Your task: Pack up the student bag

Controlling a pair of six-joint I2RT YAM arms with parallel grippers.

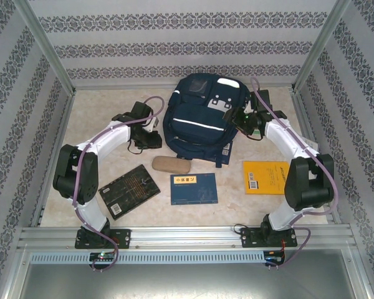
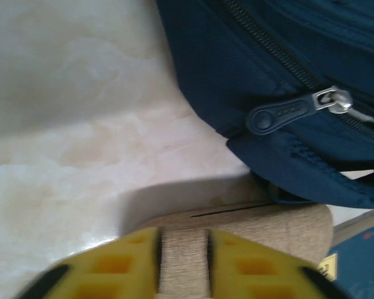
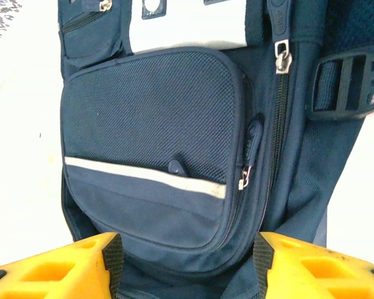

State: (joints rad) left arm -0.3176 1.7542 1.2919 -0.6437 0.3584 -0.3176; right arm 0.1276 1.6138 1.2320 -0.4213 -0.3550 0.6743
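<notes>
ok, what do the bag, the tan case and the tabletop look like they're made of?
The student bag: navy woven synthetic cloth, probably nylon or polyester, matte; the weave and a mesh pocket panel show.
The tan case: coarse, linen-like fabric cover, matte; what lies under the cloth can't be told.
The tabletop: beige marbled surface with a soft sheen; stone or laminate, can't tell which.

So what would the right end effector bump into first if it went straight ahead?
The right end effector would most likely meet the student bag first, at its mesh front pocket; how near is unclear.
</notes>
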